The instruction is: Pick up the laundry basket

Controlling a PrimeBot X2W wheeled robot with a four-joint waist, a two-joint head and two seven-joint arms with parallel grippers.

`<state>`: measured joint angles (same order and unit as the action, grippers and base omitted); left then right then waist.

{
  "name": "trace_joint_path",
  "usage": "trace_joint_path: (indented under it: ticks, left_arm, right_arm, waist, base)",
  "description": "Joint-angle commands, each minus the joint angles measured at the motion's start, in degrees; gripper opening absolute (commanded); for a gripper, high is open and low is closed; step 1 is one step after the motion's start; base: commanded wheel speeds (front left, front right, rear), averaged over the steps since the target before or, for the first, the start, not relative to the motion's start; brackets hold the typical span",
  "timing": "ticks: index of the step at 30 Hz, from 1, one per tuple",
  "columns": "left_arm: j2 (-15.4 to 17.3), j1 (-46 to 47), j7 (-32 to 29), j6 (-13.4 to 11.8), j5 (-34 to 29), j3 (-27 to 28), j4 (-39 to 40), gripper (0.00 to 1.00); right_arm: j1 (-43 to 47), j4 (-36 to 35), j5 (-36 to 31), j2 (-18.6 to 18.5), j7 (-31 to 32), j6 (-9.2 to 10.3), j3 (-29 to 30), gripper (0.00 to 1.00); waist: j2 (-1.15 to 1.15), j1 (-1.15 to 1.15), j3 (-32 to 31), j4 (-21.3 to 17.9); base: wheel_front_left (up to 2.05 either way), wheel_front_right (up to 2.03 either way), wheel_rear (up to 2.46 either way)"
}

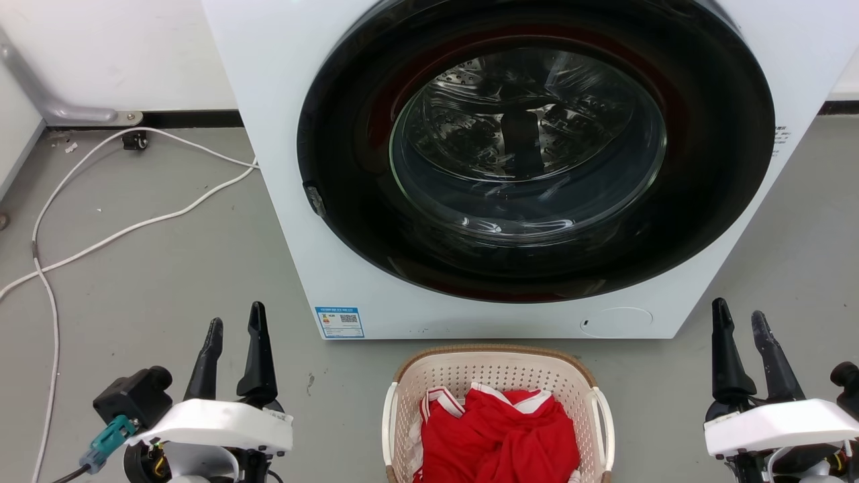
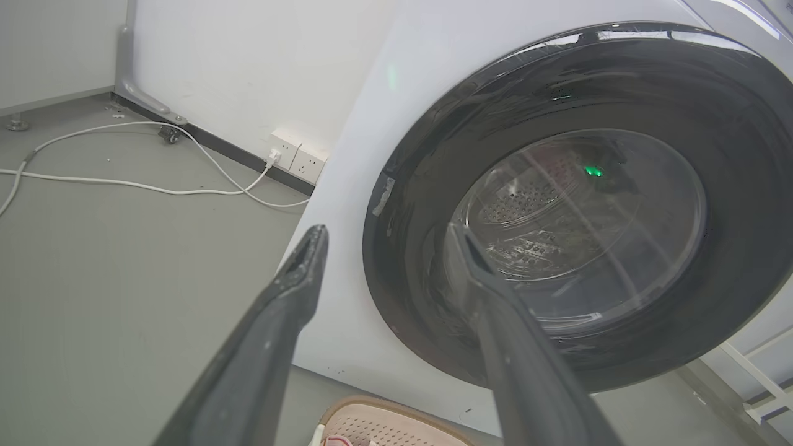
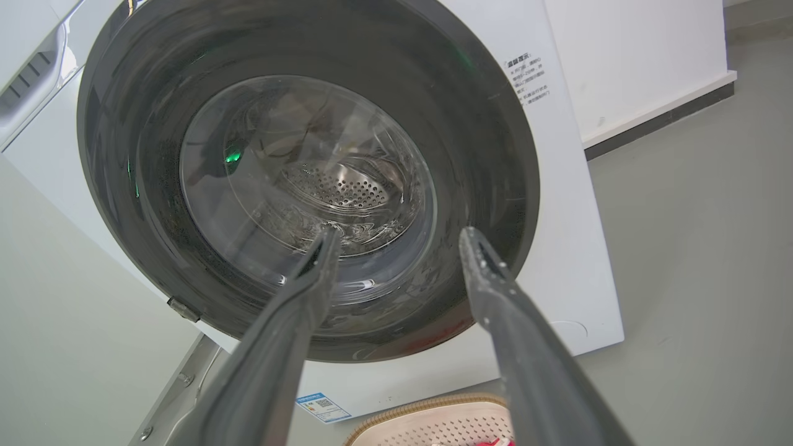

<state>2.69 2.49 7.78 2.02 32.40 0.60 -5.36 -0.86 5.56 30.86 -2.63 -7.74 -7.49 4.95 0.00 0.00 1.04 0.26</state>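
Laundry basket (image 1: 496, 372) sits on the grey floor (image 1: 168, 268), just in front of the washing machine (image 1: 282, 168), with both grippers apart from it.

It is a rounded-rectangular tub of cream plastic pierced with small holes, with a brown woven-look rim and a smooth white handle (image 1: 388, 416) on each side. Crumpled red cloth with white trim (image 1: 496, 429) lies heaped inside. Behind it stands the boxy white machine, its round door (image 1: 537, 147) a glossy black ring around clear glass, with a punched steel drum inside. The left gripper (image 1: 236, 315) hangs over bare floor off the basket's left side and the right gripper (image 1: 738, 308) off its right side. Each one's long, dark, tapering fingers are spread and empty. A thin white cable (image 1: 134, 231) curls along the floor's far left edge.
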Motion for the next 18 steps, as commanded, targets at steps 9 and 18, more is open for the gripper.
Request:
trace_joint_path:
  ticks: [9, 18]
  left_arm:
    - [0.2, -0.7, 1.7, -0.3, -6.6, -0.7, 0.2, 1.00]
    - [0.2, -1.1, 3.0, -0.4, -11.8, -1.3, 0.0, 1.00]
  right_arm:
    - [0.8, -0.4, -6.3, -0.3, -1.7, 0.00, -0.2, 1.00]
    - [1.4, -0.4, -11.2, -0.3, -3.0, 0.00, -0.4, 1.00]
  waist:
    - [0.00, 0.00, -0.1, 0.1]
    - [0.00, 0.00, -0.1, 0.1]
  base:
    - [0.00, 0.00, 0.00]
    - [0.00, 0.00, 0.00]
